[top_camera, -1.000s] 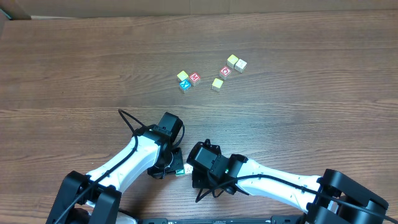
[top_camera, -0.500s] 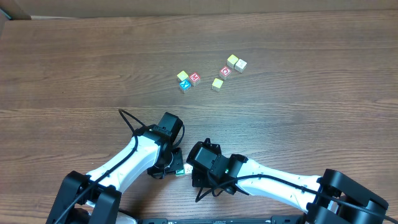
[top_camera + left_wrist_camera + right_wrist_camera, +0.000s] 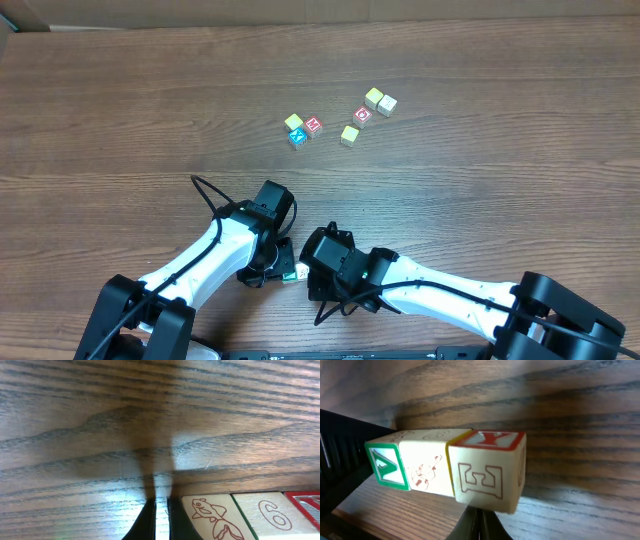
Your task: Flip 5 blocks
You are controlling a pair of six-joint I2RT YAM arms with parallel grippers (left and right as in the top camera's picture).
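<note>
1. Row of three small wooden alphabet cubes: it is lying on the brown wood-grain table, faces touching, closest to the robot.
   - green-bordered letter cube is sitting at one end of the row
   - pale cube with a red line drawing is sitting in the middle
   - pale cube with a red-edged top and an outlined E is closing the other end
2. Left gripper: its black fingers are pressing together and pinching nothing, with the tips just beside the row's animal-drawing end.
3. Right gripper: its fingers are pressing together and holding nothing, with the tips just beside the row's E end.
4. Seven loose cubes are lying well apart from the row, on its far side.
   - blue-faced cube, yellow-green cube and red M cube are huddling together
   - a second yellow-green cube is sitting alone just beside them
   - red O cube is sitting farther from the row
   - a third yellow-green cube and a pale plain cube are touching, farthest from the row
</note>
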